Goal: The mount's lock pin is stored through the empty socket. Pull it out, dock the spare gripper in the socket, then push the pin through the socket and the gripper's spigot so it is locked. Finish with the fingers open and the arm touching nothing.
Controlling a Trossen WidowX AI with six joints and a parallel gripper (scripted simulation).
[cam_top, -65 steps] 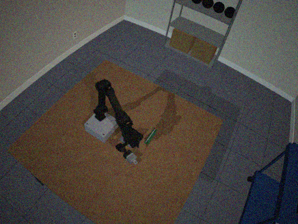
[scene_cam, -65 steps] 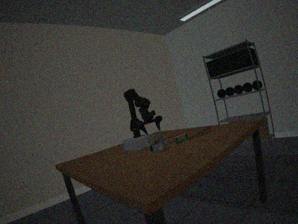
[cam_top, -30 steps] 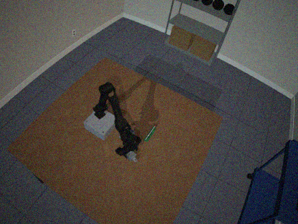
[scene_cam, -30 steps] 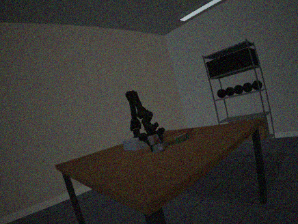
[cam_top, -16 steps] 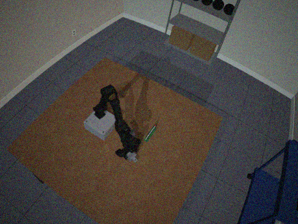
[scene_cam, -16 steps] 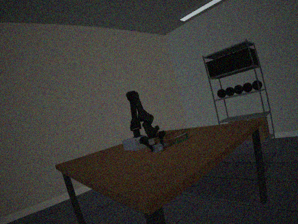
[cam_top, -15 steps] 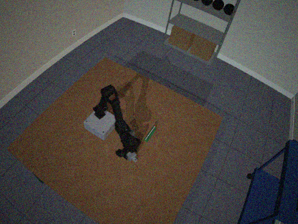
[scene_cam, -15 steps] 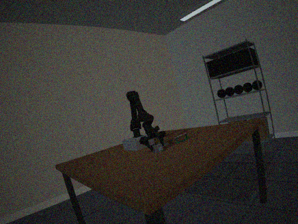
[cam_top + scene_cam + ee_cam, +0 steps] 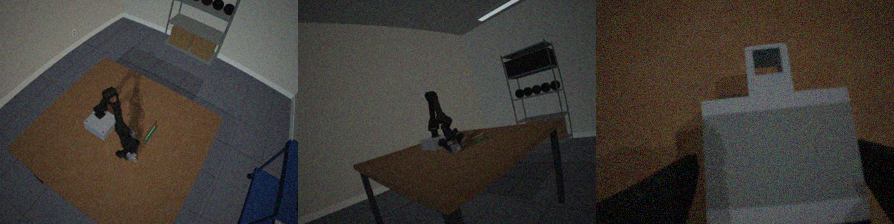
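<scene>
The spare gripper (image 9: 132, 157) (image 9: 456, 147) (image 9: 781, 155) is a pale grey block lying on the table. Its narrow spigot (image 9: 770, 86), with a square window through it, points to the top of the wrist view. My gripper (image 9: 129, 154) (image 9: 453, 145) (image 9: 774, 155) is open, with one black finger on each side of the block. The left finger stands close to the block's side, and the right finger is very near or against the other side. A long green and white piece (image 9: 150, 134) (image 9: 480, 138) lies beside the arm; socket and lock pin cannot be told apart on it.
The arm's base stands on a white box (image 9: 99, 125) (image 9: 430, 144). The wooden table (image 9: 164, 184) (image 9: 489, 164) has its edges well away from the gripper. A shelf rack (image 9: 199, 28) and a blue frame (image 9: 268, 186) stand beyond the table.
</scene>
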